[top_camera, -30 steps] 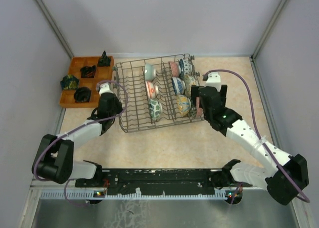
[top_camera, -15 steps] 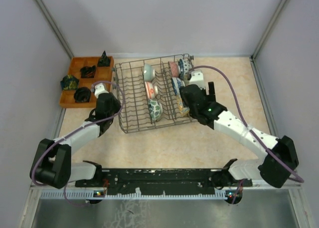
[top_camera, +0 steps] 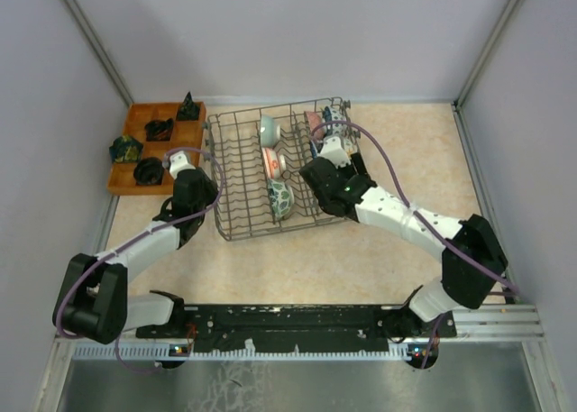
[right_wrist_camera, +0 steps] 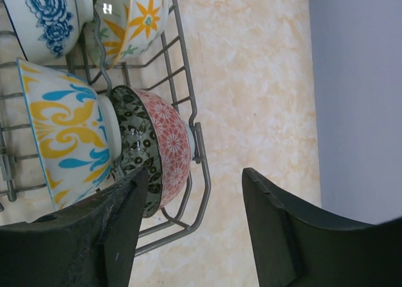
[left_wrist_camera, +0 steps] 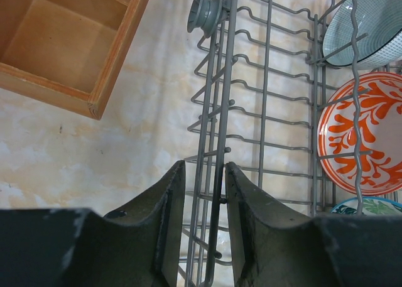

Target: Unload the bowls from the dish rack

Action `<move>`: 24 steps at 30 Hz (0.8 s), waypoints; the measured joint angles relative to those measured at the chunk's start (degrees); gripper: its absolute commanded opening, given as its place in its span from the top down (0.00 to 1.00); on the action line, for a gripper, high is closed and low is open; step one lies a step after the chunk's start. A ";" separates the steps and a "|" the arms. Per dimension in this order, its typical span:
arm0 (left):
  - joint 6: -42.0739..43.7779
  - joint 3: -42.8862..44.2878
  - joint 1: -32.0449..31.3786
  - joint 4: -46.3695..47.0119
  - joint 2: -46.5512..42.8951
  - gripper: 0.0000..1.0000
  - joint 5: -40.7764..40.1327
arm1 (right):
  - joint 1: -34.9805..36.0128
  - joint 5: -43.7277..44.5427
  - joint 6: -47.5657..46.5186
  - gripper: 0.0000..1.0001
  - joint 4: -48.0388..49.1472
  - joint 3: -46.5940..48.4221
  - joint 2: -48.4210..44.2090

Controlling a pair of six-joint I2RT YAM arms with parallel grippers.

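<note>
**Desk:** What is hidden or hard to make out?

**Photographer:** Seen from above, the right arm (top_camera: 397,215) lies across the right-hand rows of the dish rack (top_camera: 236,173) and covers most of what stands there. Only a pale green bowl (top_camera: 268,128), a red-and-white bowl (top_camera: 273,162) and a green floral bowl (top_camera: 279,198) show plainly, on edge in the middle row. The rack sits on the tabletop (top_camera: 424,151), just beside an orange tray (top_camera: 149,113).

**Desk:** And the end effectors?

**Photographer:** The left end effector (left_wrist_camera: 204,167), jaws parted only narrowly, straddles the rack's left rim wire. Whether the fingers touch the wire, I cannot tell. The right end effector (right_wrist_camera: 195,172) stands wide at the rack's corner, gripping nothing. A pink bowl (right_wrist_camera: 173,142) with a dark green lining lies just beside one finger (right_wrist_camera: 119,224), and a yellow-and-blue bowl (right_wrist_camera: 63,136) stands against its open side.
</note>
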 measured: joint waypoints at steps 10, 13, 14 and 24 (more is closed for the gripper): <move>0.48 -0.15 0.00 0.81 0.22 0.65 -0.02 | 0.02 1.20 1.27 0.48 -3.63 2.03 5.95; 0.63 -0.15 -0.02 1.14 0.50 0.66 0.00 | 0.02 1.86 1.88 0.51 -4.50 3.15 8.17; 0.68 -0.15 0.00 1.29 0.59 0.66 0.00 | 0.02 2.08 2.10 0.53 -4.87 3.43 8.90; 0.90 -0.42 -0.02 2.45 1.11 0.67 -0.02 | 0.02 5.38 4.55 0.62 -8.68 5.03 15.61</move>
